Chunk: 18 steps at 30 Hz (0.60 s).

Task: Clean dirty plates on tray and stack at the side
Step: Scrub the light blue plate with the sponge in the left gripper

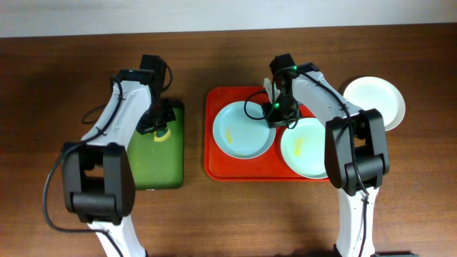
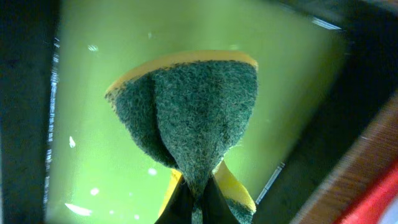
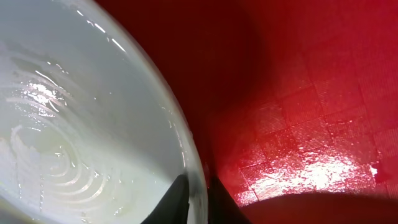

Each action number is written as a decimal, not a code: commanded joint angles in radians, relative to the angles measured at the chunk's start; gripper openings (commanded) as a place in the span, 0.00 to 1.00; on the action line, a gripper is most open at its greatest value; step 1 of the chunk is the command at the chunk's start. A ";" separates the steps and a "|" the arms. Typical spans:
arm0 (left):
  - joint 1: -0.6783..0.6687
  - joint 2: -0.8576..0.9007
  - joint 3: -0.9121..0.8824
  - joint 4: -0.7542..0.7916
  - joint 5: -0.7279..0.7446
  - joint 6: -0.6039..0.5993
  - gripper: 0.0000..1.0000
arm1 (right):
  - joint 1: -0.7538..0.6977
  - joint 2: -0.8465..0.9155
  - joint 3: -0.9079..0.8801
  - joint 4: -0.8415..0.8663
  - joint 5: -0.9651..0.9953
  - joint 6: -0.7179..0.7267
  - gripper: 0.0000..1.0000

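The red tray (image 1: 218,168) holds two pale mint plates, each with a yellow smear: the left plate (image 1: 239,132) and the right plate (image 1: 307,150). A third, whiter plate (image 1: 375,100) lies on the table right of the tray. My right gripper (image 1: 277,116) is shut on the left plate's upper right rim; the right wrist view shows its fingers (image 3: 198,196) on either side of the plate's (image 3: 81,112) edge, over the red tray (image 3: 311,93). My left gripper (image 1: 158,127) is shut on a green and yellow sponge (image 2: 193,112), pinched and folded between the fingers (image 2: 198,202).
A smaller green tray (image 1: 153,168) with a dark rim lies left of the red tray, under the sponge; it also shows in the left wrist view (image 2: 87,137). The brown table (image 1: 57,86) runs under everything. Both arm bases stand at the front edge.
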 commanded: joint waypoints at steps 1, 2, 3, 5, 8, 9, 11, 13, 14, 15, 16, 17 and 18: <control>0.049 0.048 0.004 0.002 0.063 -0.009 0.00 | -0.001 0.003 -0.014 0.008 0.009 0.001 0.15; 0.057 0.058 0.004 0.002 0.065 -0.009 0.00 | -0.001 0.003 -0.014 0.011 0.009 0.001 0.15; 0.061 0.068 0.004 0.002 0.070 -0.009 0.00 | -0.001 0.003 -0.014 0.015 0.009 0.001 0.15; 0.063 0.096 0.004 0.004 0.092 -0.008 0.00 | -0.001 0.003 -0.014 0.019 0.009 0.002 0.15; 0.063 0.137 0.004 0.020 0.122 0.029 0.00 | -0.001 0.003 -0.014 0.022 0.009 0.001 0.15; 0.064 0.136 0.006 0.020 0.122 0.048 0.00 | -0.001 0.003 -0.014 0.022 0.009 0.002 0.15; 0.063 0.116 0.024 0.005 0.123 0.083 0.00 | -0.001 0.003 -0.014 0.023 0.009 0.002 0.15; 0.063 0.066 0.063 -0.039 0.122 0.111 0.00 | -0.001 0.003 -0.014 0.023 0.009 0.001 0.15; 0.063 0.033 0.082 -0.055 0.122 0.111 0.00 | -0.001 0.003 -0.014 0.023 0.009 0.002 0.15; 0.063 0.006 0.092 -0.061 0.122 0.111 0.00 | -0.001 0.003 -0.014 0.023 0.009 0.001 0.15; 0.063 -0.031 0.097 -0.062 0.122 0.111 0.00 | -0.001 0.003 -0.014 0.024 0.009 0.001 0.15; 0.058 -0.074 0.097 -0.062 0.122 0.111 0.00 | -0.001 0.003 -0.014 0.027 0.008 0.002 0.15; 0.053 -0.109 0.097 -0.066 0.122 0.111 0.00 | -0.001 0.003 -0.014 0.030 0.007 0.010 0.15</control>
